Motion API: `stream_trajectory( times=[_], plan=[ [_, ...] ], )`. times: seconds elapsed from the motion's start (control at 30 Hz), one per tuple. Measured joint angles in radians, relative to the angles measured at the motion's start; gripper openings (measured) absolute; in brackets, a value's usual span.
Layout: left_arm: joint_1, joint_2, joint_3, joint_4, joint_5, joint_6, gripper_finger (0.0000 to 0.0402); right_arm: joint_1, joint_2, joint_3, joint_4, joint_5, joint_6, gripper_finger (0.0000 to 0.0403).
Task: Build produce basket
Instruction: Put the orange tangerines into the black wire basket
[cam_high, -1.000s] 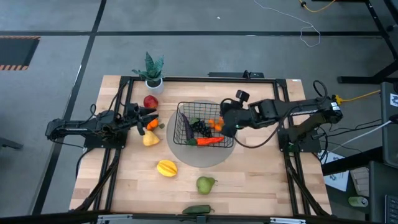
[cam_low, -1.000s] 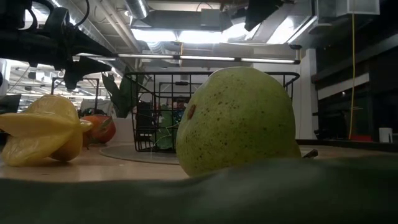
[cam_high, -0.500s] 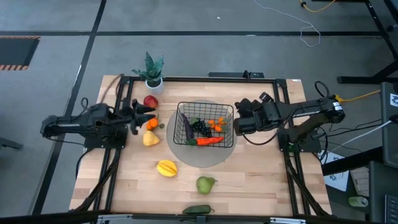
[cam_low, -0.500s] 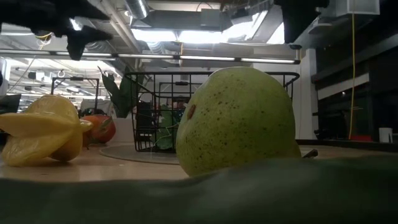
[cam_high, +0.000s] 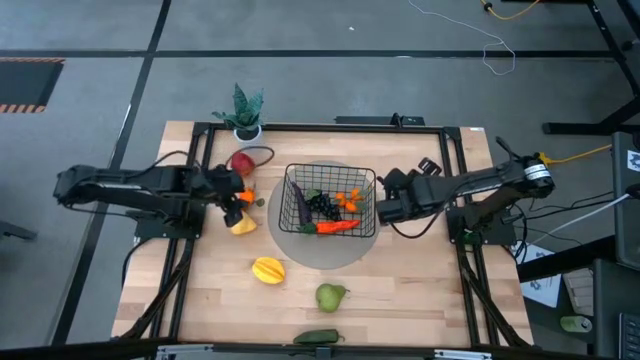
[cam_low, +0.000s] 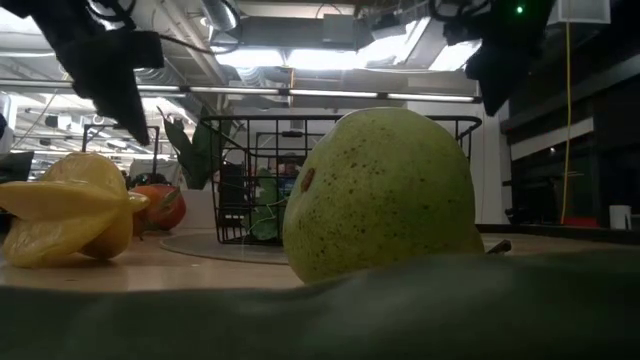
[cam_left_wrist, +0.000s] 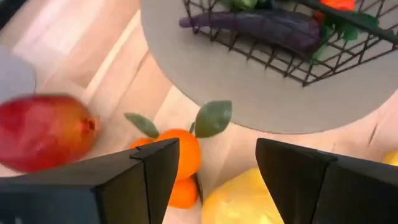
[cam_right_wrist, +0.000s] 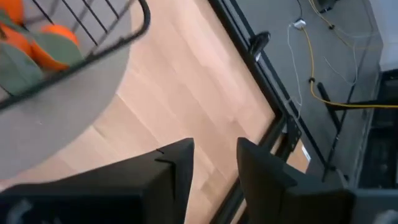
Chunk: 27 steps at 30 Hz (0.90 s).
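No writing legible; left gripper (cam_left_wrist: 211, 171) part open above oranges (cam_left_wrist: 180, 163), right gripper (cam_right_wrist: 214, 165) parted, empty

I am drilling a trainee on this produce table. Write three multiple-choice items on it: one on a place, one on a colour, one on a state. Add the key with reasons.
1. Where does the basket stand?
A. On the grey disc
B. On bare wood by the potted plant
C. On the floor

2. What colour is the carrot in the basket?
A. Yellow
B. Orange
C. Green

3. How is the left gripper?
A. Shut on the apple
B. Holding the pear
C. Open, with nothing between its fingers

Key:
1 A: in the high view the disc shows beneath the basket and past its near side.
2 B: it lies orange along the basket's near side.
3 C: the left wrist view shows its fingers apart above the oranges, gripping nothing.
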Motion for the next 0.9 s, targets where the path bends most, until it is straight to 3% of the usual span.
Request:
stream_trajectory(
  times=[0.17, 0.37, 0.73, 0.9],
  plan=[
    [0.0, 0.074, 0.0, 0.115, -0.001, 0.151, 0.0202, 0.0, 0.0, -0.031, 0.018, -0.012, 0.024, 0.0121],
    [-0.014, 0.173, 0.0, 0.11, 0.032, 0.325, 0.0202, 0.0, 0.0, -0.031, 0.025, -0.017, 0.046, 0.0121],
    [-0.046, 0.342, 0.0, 0.166, -0.033, 0.35, 0.0202, 0.0, 0.001, -0.031, 0.025, -0.009, 0.043, 0.0121],
    [-0.047, 0.42, 0.0, 0.183, -0.15, 0.344, 0.0202, 0.0, 0.001, -0.031, 0.025, -0.009, 0.041, 0.0121]
  ],
)
